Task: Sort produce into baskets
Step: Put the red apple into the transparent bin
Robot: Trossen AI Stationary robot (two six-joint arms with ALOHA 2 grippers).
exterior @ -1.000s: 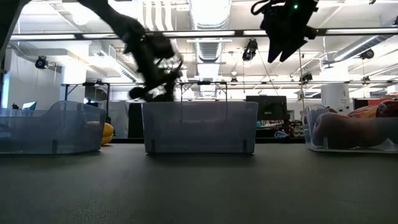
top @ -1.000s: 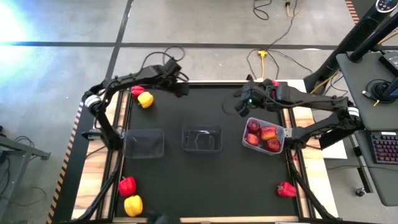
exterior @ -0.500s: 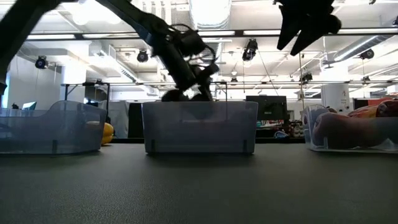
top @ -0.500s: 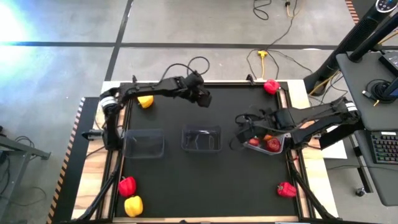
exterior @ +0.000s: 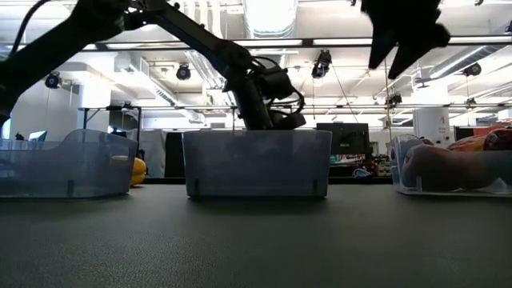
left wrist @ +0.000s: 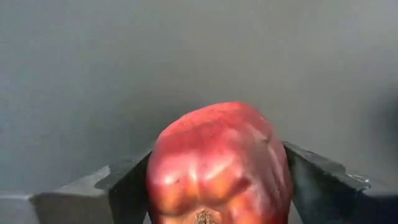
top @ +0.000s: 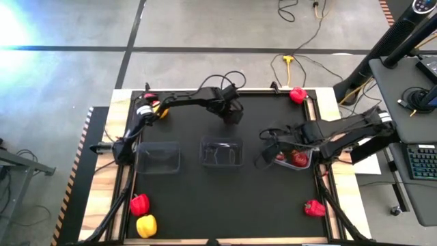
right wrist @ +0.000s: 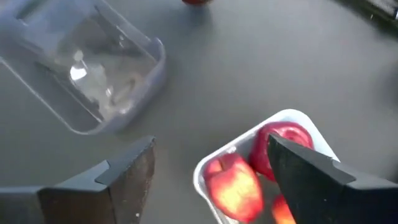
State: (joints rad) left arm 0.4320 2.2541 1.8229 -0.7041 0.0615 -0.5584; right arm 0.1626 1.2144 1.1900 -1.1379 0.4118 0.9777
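Black matting lies bare across the near half of the table (top: 225, 198), with loose peppers only near its edges: a red pepper (top: 139, 203) and a yellow pepper (top: 146, 225) at one near corner. My left gripper (top: 232, 115) hangs behind the middle basket (top: 221, 152), fingers (left wrist: 127, 186) clasping a red fruit (left wrist: 219, 165) on both sides. My right gripper (top: 268, 152) hovers spread and empty, holding nothing, over the inner rim of the right basket (right wrist: 239, 149), where apples (right wrist: 231, 184) sit.
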